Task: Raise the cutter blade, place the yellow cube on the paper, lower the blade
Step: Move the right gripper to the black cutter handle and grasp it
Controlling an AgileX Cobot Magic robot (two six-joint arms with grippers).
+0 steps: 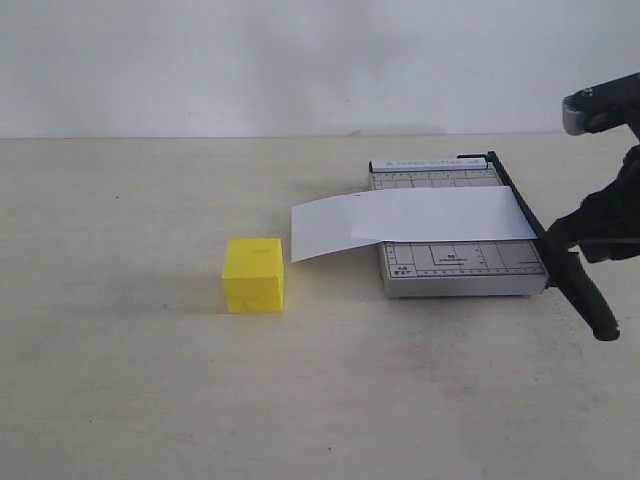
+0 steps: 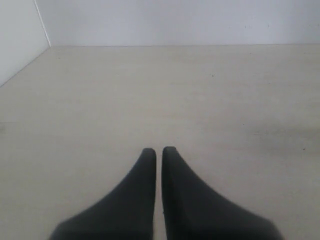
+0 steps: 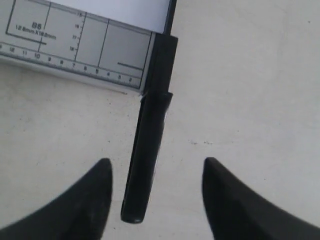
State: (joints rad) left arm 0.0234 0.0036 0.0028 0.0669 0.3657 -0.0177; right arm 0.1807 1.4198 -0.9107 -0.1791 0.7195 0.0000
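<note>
**Blade (image 1: 590, 300) down, cube (image 1: 253, 274) off paper (image 1: 420, 218)**

Blade's handle (image 3: 145, 165) juts past the board's (image 1: 460, 265) front edge; we find the right gripper (image 3: 157, 161) about half open above and short of it. Left gripper (image 2: 159, 150) nearly closed, empty. Paper lies across the board. Cube stands on the table (image 1: 150, 400), left of the paper, apart.
</note>
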